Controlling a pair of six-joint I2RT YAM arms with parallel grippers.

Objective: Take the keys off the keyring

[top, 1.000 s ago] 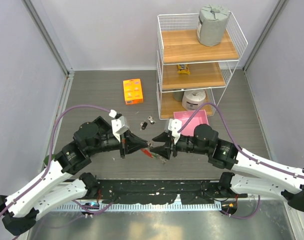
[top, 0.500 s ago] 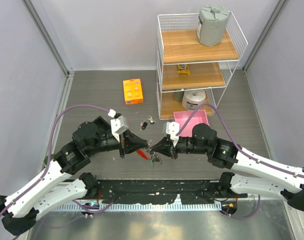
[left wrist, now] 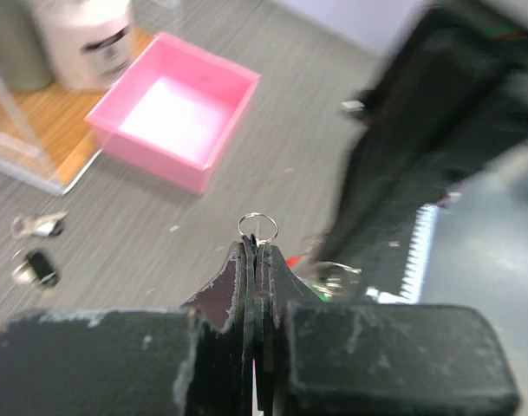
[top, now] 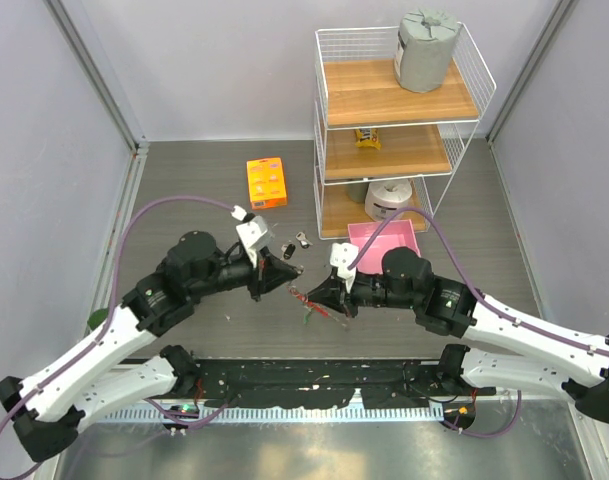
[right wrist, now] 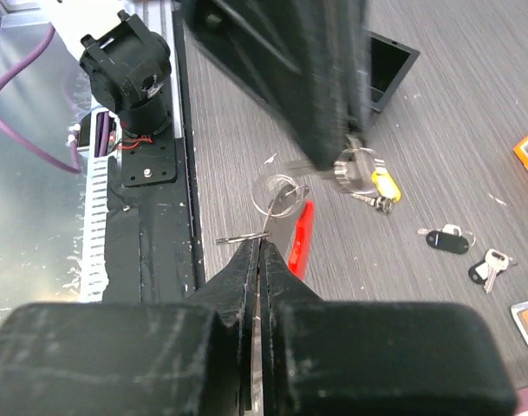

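The worktop (top: 199,195) carries two loose keys (top: 287,250) beyond the arms, well apart from the bundle, so part of the job looks done. The keyring (top: 306,298) hangs between the two arms near the middle of the worktop, well above it rather than resting on it.

It should be very light. The red strap (right wrist: 301,236) looks limp and will swing, while the thin ring (right wrist: 277,195) is stiff, springy wire, smooth and likely to slip under flat fingers. The strap is no use as a hold. The wire rim is better, gripped close to a key so the coil can be pried open.

The right gripper (right wrist: 259,245) has its fingers pressed together on the rim of that thin ring. The left gripper (left wrist: 257,244) has its fingers pinched closed on a small ring (left wrist: 257,227), which stands up from the tips.

The bundle is silvery and sparse. A key with a yellow head (right wrist: 381,184) dangles from a band beside the strap, and a speck of green (top: 306,318) shows below. I cannot tell how many keys are left on it.
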